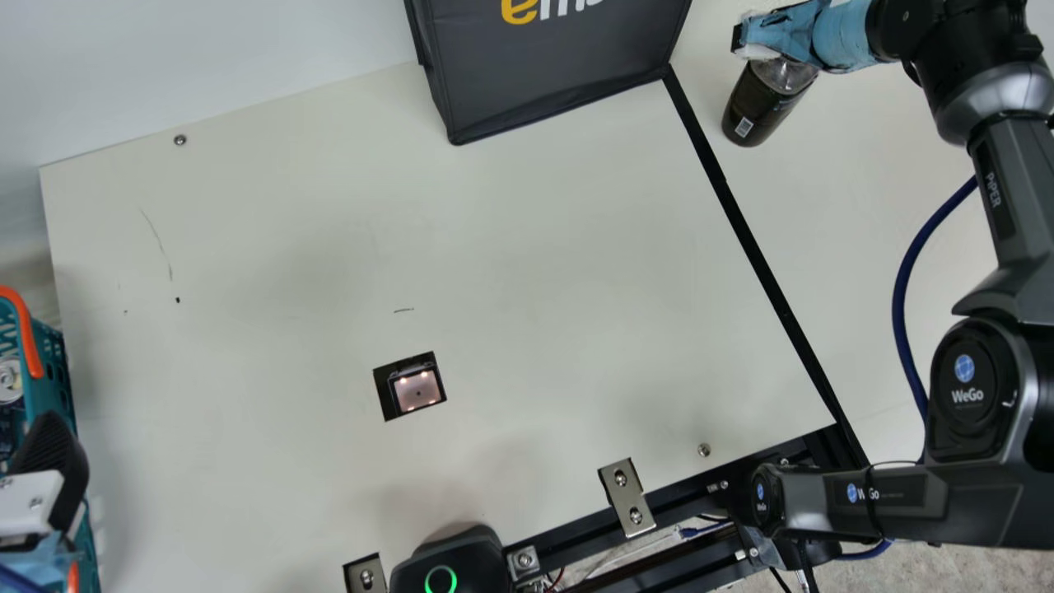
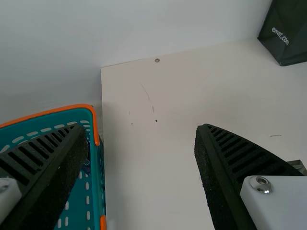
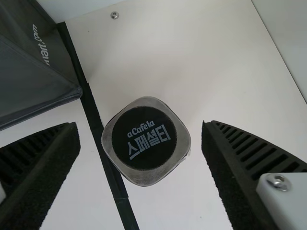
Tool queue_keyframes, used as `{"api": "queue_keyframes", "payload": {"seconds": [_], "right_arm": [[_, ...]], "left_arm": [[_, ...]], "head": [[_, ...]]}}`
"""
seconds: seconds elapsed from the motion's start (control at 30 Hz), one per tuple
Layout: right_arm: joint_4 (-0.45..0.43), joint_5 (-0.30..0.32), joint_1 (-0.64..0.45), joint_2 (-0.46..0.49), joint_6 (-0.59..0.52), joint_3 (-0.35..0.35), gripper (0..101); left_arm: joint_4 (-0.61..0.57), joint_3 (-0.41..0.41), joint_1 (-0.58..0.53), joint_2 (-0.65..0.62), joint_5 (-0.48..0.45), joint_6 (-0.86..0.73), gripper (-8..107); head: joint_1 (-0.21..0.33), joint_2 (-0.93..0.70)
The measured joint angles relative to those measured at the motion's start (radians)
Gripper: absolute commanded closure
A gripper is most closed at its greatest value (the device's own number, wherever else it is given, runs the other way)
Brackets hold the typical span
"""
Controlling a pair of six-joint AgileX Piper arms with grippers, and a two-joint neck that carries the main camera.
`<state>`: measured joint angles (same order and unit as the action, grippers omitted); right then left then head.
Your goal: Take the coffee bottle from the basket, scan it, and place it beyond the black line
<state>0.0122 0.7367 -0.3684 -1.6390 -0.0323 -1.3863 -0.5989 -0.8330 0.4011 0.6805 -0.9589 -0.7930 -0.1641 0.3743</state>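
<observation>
Main view, dark bottle (image 1: 759,103), 1 white label (image 1: 743,127)

Table (image 1: 535,247) is showing smooth, matt surface. Bag (image 1: 560,74) is looking like matt cloth. Basket (image 2: 97,191) is showing smooth plastic. Coffee bottle (image 1: 762,103) is glinting, with clear plastic near its top. Metal bracket (image 1: 626,497) is shining. Black line (image 1: 762,263) is looking like matt tape. Ribbed fingers (image 2: 240,158) are looking rough, matt.
</observation>
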Motion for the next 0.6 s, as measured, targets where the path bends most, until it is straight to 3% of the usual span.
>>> {"api": "queue_keyframes", "payload": {"seconds": [0.6], "right_arm": [[-0.012,0.029,0.031,0.080,0.008,0.016,11]], "left_arm": [[0.000,0.000,0.000,0.000,0.000,0.000,9]], "head": [[0.000,0.002]]}}
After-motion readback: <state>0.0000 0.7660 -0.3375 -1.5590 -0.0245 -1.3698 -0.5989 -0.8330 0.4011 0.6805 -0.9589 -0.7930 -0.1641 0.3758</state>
